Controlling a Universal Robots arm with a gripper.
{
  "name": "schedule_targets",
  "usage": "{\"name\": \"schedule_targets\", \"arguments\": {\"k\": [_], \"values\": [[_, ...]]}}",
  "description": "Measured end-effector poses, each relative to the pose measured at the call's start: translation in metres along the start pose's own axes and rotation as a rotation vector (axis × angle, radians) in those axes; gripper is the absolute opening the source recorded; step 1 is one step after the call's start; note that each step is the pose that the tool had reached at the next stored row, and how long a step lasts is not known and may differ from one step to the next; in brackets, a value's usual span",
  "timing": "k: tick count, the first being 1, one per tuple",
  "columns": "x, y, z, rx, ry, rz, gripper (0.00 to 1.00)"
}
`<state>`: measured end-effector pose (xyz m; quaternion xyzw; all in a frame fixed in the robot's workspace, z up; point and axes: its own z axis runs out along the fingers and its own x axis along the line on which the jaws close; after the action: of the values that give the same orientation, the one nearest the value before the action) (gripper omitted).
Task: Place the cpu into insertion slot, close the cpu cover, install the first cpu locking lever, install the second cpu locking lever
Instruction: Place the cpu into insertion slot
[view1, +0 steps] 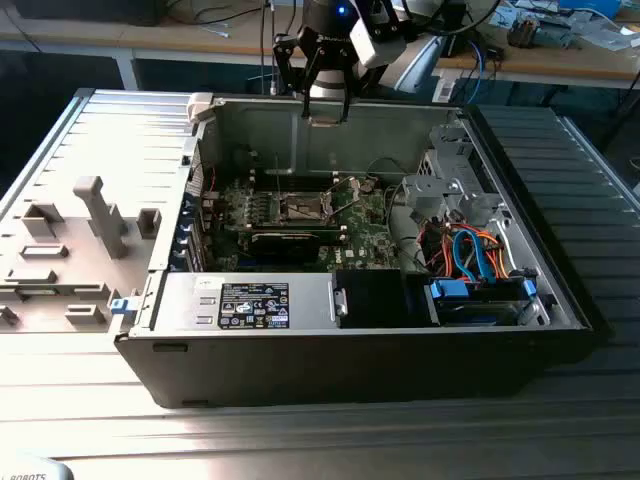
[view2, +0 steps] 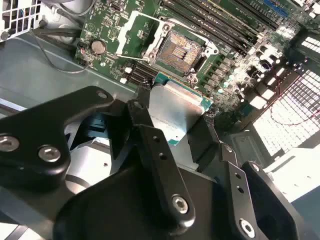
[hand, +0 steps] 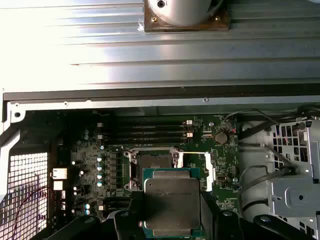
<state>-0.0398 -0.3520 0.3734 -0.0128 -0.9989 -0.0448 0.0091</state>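
Risk 1: the black two-finger gripper (hand: 171, 215) is gripping the small flat square cpu with the dull silver-grey metal top (hand: 171, 200) by two opposite edges only. If the chip is sitting tilted or twisted in that grasp, it would be meeting the small square dark insertion slot in its silver metal frame (hand: 152, 162) askew. Bent contacts are the likely damage.

Risk 2: the thin silver metal-frame cpu cover (hand: 209, 170) is lying swung open just beside the slot. A descending finger could be catching it or the green circuit board (hand: 225, 165) around it.

Risk 3: in both wrist views the slot is appearing below and a little beyond the fingertips, not squarely under the chip. A straight drop would probably be missing it.

Pose: in the exterior view the gripper (view1: 327, 108) is hanging high over the open black computer case (view1: 300, 370), fingers pointing down, well clear of the board.
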Motion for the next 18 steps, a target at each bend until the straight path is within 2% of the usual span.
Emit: {"name": "schedule_targets", "arguments": {"k": [7, 8, 9, 13, 14, 18], "values": [[0.0009, -0.0002, 0.0015, 0.0001, 0.0, 0.0, 0.54], [0.0011, -0.0014, 0.0146, 0.0038, -0.0001, 0.0, 0.54], [0.0011, -0.0022, 0.0231, 0.004, -0.0001, 0.0, 0.54], [0.0011, -0.0022, 0.0236, 0.0039, -0.0001, 0.0, 0.54], [0.0014, -0.0028, 0.0299, 0.0039, -0.0001, 0.0, 0.54], [0.0033, -0.003, 0.0314, 0.0039, -0.0001, 0.0, 0.54]]}}
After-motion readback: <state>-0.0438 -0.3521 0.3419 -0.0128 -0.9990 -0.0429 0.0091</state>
